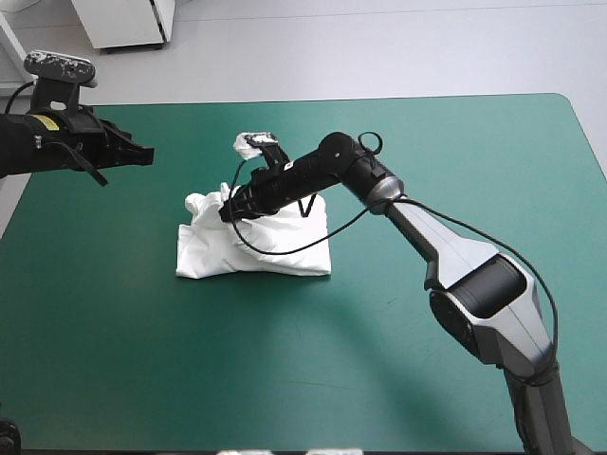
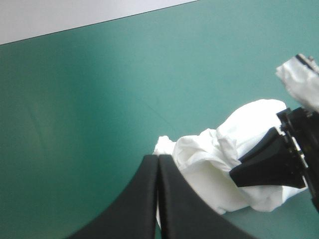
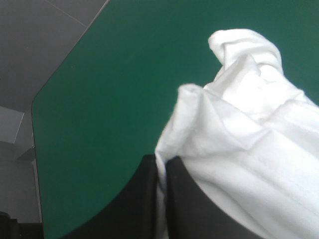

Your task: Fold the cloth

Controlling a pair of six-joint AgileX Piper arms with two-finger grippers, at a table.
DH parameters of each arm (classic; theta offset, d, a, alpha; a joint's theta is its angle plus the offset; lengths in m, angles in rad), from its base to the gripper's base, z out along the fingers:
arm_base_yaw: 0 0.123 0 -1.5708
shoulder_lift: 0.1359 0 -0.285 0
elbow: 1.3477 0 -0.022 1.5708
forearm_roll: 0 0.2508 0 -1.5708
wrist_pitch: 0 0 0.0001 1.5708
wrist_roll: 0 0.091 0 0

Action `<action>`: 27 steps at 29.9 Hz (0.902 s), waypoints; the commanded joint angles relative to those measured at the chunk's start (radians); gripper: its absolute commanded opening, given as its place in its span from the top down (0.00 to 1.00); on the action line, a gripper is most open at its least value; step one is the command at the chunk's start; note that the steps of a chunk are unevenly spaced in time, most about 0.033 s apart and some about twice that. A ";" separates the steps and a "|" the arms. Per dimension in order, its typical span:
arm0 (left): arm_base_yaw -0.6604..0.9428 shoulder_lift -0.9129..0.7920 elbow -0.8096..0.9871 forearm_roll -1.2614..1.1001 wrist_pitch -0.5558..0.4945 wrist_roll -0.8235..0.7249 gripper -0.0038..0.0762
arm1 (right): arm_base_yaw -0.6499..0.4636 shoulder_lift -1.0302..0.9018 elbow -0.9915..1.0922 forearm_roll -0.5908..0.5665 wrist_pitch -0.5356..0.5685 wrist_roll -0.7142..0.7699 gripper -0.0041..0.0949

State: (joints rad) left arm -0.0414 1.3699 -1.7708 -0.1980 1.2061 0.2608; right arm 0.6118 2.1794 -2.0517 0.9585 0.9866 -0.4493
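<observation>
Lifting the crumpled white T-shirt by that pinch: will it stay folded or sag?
Probably sags: the white T-shirt bunches in soft wrinkles at the right gripper. Likely light: one pinched corner stands above the heap.

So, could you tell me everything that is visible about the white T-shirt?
The T-shirt is white, soft-looking fabric, a partly folded bundle near the middle of the teal-green table. Its near part lies flat; its left part is bunched and creased. The right gripper is shut on a raised fold there. The left gripper, shut, does not touch it.
</observation>
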 commanded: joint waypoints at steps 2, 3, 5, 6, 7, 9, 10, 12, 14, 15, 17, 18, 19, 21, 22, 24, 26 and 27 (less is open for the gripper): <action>0.001 -0.033 -0.030 -0.014 -0.043 -0.012 0.96 | 0.011 -0.021 -0.049 0.058 0.041 -0.031 0.86; 0.001 -0.033 -0.030 -0.014 -0.043 -0.012 0.96 | 0.011 -0.013 -0.051 0.055 0.046 -0.037 0.81; 0.001 -0.033 -0.030 -0.014 -0.043 -0.012 0.96 | 0.012 -0.005 -0.058 0.057 0.061 -0.050 0.68; 0.001 -0.033 -0.030 -0.016 -0.041 -0.012 0.96 | 0.012 -0.003 -0.061 0.057 0.064 -0.049 0.61; 0.001 -0.033 -0.030 -0.016 -0.040 -0.012 0.96 | 0.012 -0.003 -0.062 0.059 0.066 -0.052 0.56; 0.001 -0.033 -0.030 -0.016 -0.040 -0.012 0.96 | 0.012 -0.003 -0.073 0.059 0.070 -0.055 0.44; 0.001 -0.033 -0.030 -0.016 -0.040 -0.012 0.96 | 0.012 -0.003 -0.083 0.056 0.078 -0.055 0.41; 0.001 -0.033 -0.030 -0.016 -0.035 -0.012 0.96 | 0.012 -0.003 -0.117 0.038 0.100 -0.055 0.39; 0.001 -0.035 -0.030 -0.016 -0.025 -0.012 0.96 | 0.010 -0.003 -0.160 -0.006 0.140 -0.047 0.39; 0.001 -0.037 -0.030 -0.016 -0.025 -0.012 0.96 | 0.002 -0.003 -0.185 -0.038 0.164 -0.034 0.39; 0.001 -0.044 -0.030 -0.016 -0.025 -0.012 0.96 | -0.019 -0.003 -0.230 -0.089 0.199 0.014 0.39; 0.001 -0.052 -0.030 -0.016 -0.025 -0.012 0.96 | -0.036 -0.008 -0.244 -0.115 0.209 0.032 0.39; 0.001 -0.054 -0.030 -0.016 -0.025 -0.012 0.96 | -0.052 -0.015 -0.246 -0.145 0.211 0.045 0.39; 0.001 -0.075 -0.030 -0.016 -0.025 -0.012 0.96 | -0.095 -0.042 -0.239 -0.220 0.231 0.074 0.39; 0.001 -0.085 -0.030 -0.015 -0.025 -0.012 0.96 | -0.113 -0.058 -0.236 -0.259 0.242 0.092 0.39; 0.001 -0.105 -0.030 -0.013 -0.023 -0.012 0.96 | -0.160 -0.099 -0.214 -0.348 0.259 0.138 0.39; 0.001 -0.131 -0.023 -0.013 -0.021 -0.012 0.96 | -0.203 -0.144 -0.168 -0.398 0.261 0.166 0.39; 0.001 -0.142 -0.016 -0.010 -0.021 -0.008 0.96 | -0.227 -0.172 -0.135 -0.407 0.261 0.172 0.39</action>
State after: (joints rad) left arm -0.0414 1.2831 -1.7708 -0.1980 1.2338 0.2606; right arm 0.4415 2.1475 -2.2162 0.5739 1.2329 -0.3085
